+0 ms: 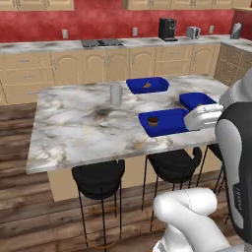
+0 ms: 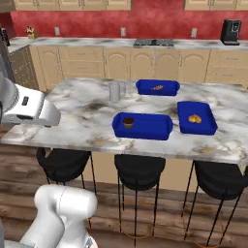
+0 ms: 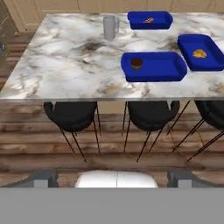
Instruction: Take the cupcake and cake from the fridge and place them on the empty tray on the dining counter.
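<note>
The gripper (image 3: 113, 178) hangs released, empty, back from the dining counter (image 3: 65, 65). By the counter's near edge, the cupcake (image 3: 136, 64) sits at the left end of the rimmed blue tray (image 3: 162, 68). Farther along, two blue trays (image 3: 202, 54) hold orange-brown pieces; a grey cup (image 3: 110, 27) stands near the far edge.

Dining counter (image 3: 61, 65) left half bare marble. Grey cup (image 3: 110, 27) stands at the far edge. Tray (image 3: 162, 68) right part free beside cupcake (image 3: 136, 64).
</note>
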### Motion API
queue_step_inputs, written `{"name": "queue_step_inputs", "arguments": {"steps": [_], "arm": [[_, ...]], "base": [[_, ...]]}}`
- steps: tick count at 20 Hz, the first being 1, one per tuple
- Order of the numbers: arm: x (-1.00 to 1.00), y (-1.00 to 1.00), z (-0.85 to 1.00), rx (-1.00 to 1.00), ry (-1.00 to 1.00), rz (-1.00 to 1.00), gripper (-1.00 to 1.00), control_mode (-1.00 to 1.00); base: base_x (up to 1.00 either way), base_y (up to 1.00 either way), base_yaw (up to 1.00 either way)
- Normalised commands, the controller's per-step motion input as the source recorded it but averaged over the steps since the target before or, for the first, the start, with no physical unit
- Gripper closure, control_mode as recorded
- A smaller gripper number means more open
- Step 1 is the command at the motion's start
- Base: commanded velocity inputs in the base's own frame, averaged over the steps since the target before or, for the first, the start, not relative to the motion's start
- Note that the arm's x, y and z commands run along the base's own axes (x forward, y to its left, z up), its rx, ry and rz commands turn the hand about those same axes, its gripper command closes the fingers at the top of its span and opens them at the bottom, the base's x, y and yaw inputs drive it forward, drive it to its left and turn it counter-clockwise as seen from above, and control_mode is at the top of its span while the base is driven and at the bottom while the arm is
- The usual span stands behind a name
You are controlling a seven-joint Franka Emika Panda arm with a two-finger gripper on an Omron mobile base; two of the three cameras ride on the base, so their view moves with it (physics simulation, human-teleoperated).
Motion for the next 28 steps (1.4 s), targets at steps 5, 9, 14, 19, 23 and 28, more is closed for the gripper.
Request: {"name": "queue_step_inputs", "arguments": {"steps": [5,9,14,19,23,28], "arm": [[0.00,0.00,0.00,0.00,0.00,0.00,-1.00,1.00],[0.00,0.00,0.00,0.00,0.00,0.00,-1.00,1.00],[0.00,0.00,0.00,0.00,0.00,0.00,-1.00,1.00],[0.00,0.00,0.00,0.00,0.00,0.00,-1.00,1.00],[0.00,0.00,0.00,0.00,0.00,0.00,-1.00,1.00],[0.00,0.00,0.00,0.00,0.00,0.00,-1.00,1.00]], "base": [[-0.46,0.96,0.44],[0.00,0.09,1.00],[0.00,0.00,1.00],[0.05,0.00,1.00],[0.94,0.00,0.83],[1.00,-0.20,0.61]]}}
